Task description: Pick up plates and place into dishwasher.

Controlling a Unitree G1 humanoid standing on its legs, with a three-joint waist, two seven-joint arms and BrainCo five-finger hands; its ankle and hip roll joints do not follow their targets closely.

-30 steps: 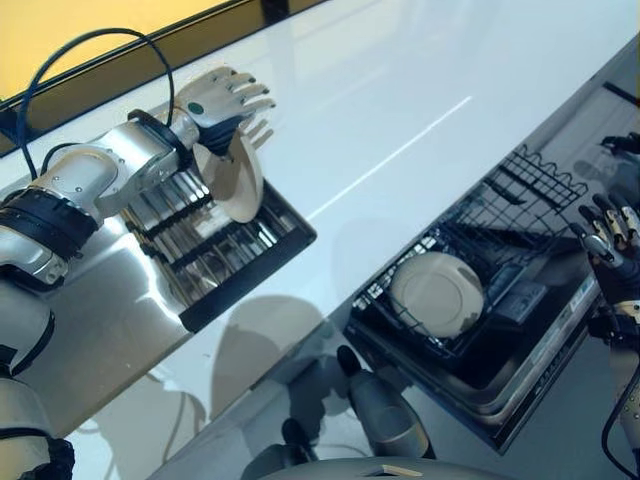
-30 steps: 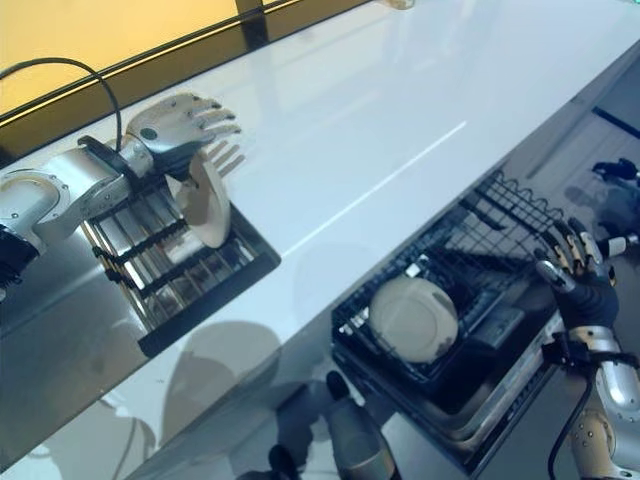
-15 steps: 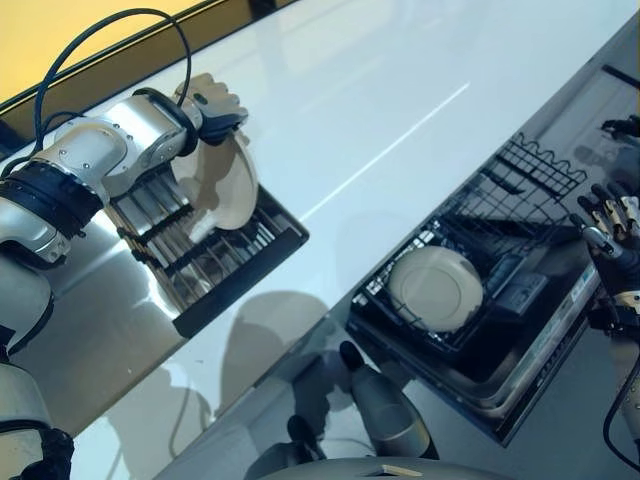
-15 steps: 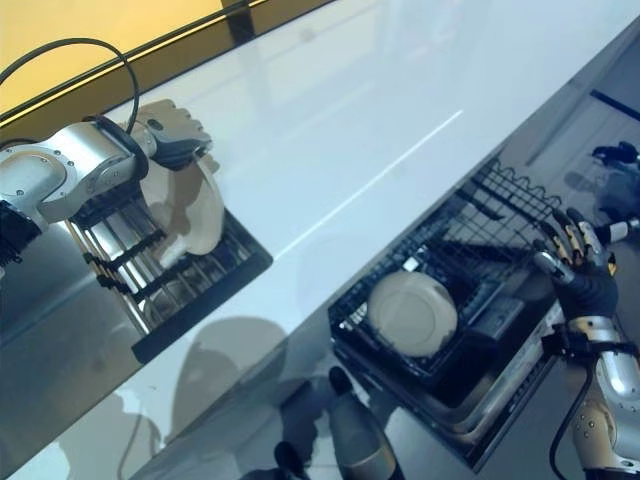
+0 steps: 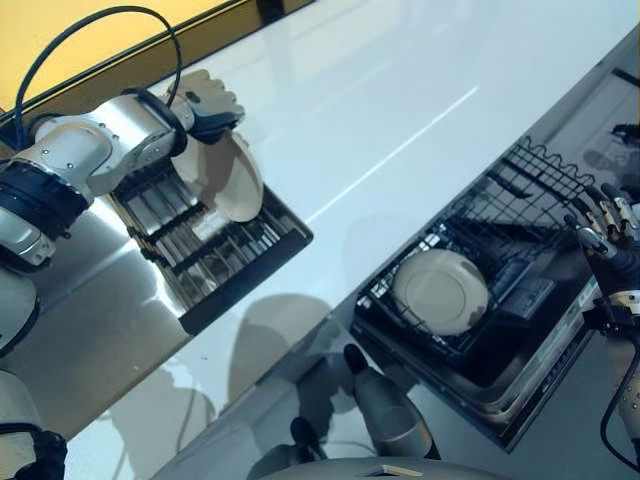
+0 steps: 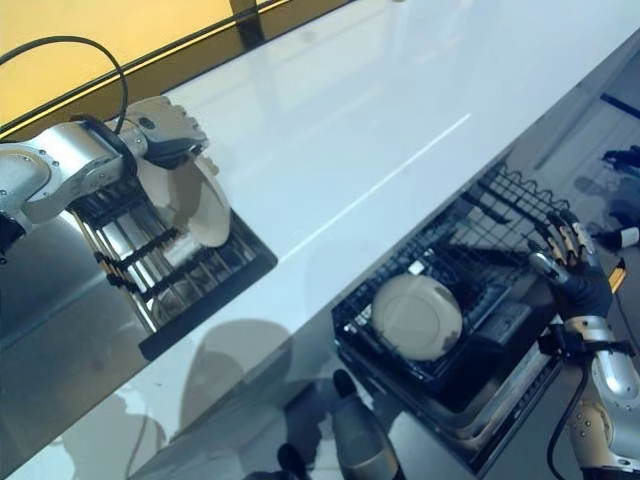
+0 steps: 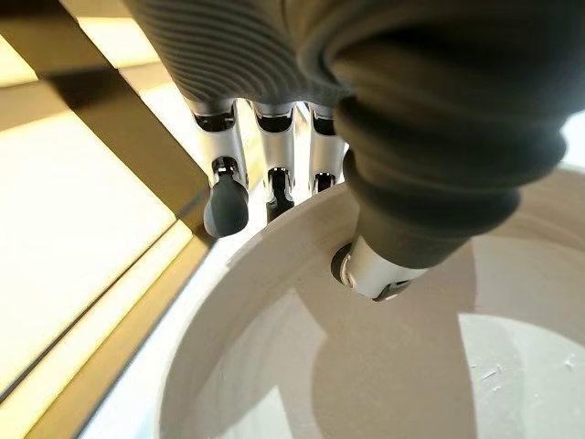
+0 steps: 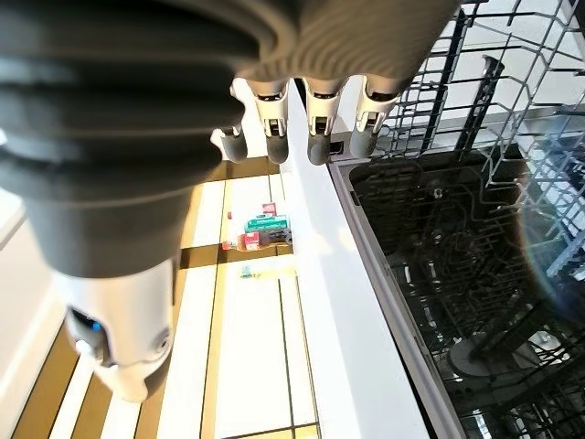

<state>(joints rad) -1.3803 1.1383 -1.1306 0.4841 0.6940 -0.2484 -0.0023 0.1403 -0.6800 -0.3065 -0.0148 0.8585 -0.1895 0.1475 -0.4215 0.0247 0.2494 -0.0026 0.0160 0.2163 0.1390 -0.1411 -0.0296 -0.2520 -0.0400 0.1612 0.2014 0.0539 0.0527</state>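
Plate (image 5: 232,178) upright in dish rack (image 5: 215,250), at rack's far end — my left hand (image 5: 205,103) curled over plate's top rim, fingers behind, thumb (image 7: 379,265) pressed on its front face. Rack sits in steel sink set into white counter (image 5: 400,100). Second plate (image 5: 440,291) lies flat in dishwasher basket (image 5: 470,270), below counter's near edge, well apart from rack. My right hand (image 6: 570,262) hangs past basket's far side, fingers relaxed and spread — holding nothing.

Plate (image 5: 228,178) upright in drying rack (image 5: 215,250) in sink left; second plate (image 5: 441,291) in dishwasher basket (image 5: 480,250) right.
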